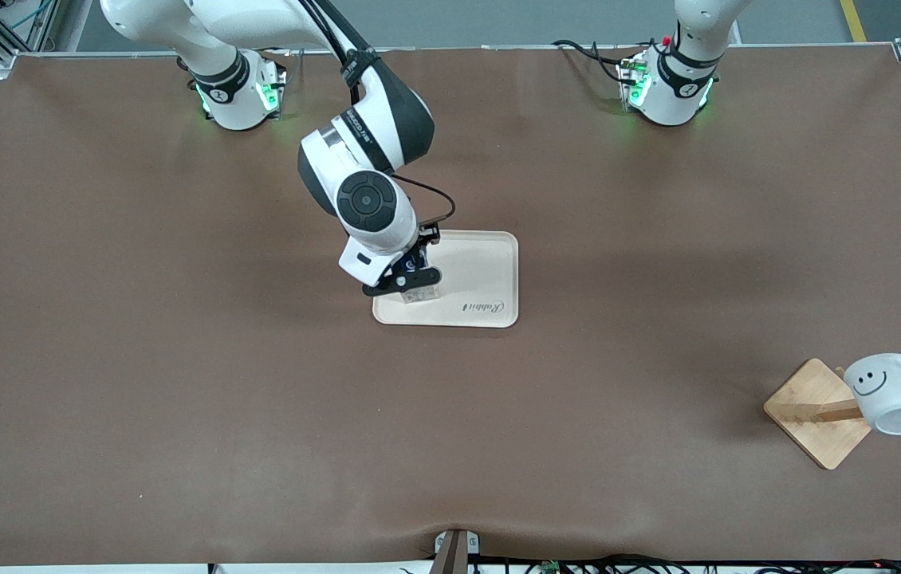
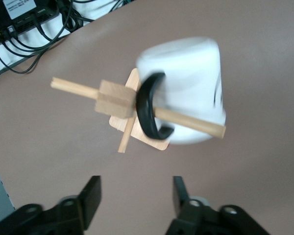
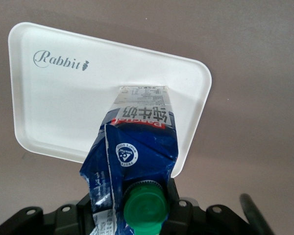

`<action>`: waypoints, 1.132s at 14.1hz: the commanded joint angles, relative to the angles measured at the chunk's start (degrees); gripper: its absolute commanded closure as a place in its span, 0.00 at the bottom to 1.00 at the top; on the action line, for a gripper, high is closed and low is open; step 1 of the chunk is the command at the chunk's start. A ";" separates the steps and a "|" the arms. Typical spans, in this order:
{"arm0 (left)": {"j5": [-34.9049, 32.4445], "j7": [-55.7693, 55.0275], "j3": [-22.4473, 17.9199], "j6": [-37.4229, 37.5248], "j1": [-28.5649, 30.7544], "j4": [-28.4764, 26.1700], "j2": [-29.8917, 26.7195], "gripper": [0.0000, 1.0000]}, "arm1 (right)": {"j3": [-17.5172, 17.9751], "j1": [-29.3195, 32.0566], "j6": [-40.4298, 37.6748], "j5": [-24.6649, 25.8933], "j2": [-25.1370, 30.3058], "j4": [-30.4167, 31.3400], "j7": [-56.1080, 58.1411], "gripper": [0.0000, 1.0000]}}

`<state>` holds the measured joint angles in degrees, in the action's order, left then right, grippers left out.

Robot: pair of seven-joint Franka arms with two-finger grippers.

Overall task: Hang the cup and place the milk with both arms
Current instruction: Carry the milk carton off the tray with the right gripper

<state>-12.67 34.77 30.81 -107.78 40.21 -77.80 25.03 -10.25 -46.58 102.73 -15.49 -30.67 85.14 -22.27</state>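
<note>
Brown table [image 1: 179, 359]: right gripper [image 1: 412, 283] pinching blue-white milk carton [image 3: 137, 161] over cream plastic tray [image 1: 482, 275]; left gripper [image 2: 137, 196] spread near smiley white mug [image 1: 893, 391] hanging on wooden peg rack [image 1: 813, 410].

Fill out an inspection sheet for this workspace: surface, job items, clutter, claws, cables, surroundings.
Surface: brown table, no spills seen.
Cup: white smiley cup hangs by its black handle on a peg of the wooden rack, toward the left arm's end.
Milk: blue carton with green cap, over the white tray; contact with the tray cannot be told.
Clutter: nothing seen.
Claws: right claw shut on the carton; left claw open, over the table beside the rack.
Cables: bundles along the table edges.
Surroundings: grey floor, metal frame corners.
</note>
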 commanded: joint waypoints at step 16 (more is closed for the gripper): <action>1.34 -43.73 12.70 19.28 -0.30 0.28 -13.68 0.00 | -0.48 21.52 -20.01 -3.68 9.04 -5.95 0.12 1.00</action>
<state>-11.50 -7.97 42.52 -89.76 39.36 -77.41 13.31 -11.66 -28.16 84.53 -19.96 -23.20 78.48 -23.63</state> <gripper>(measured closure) 0.000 0.493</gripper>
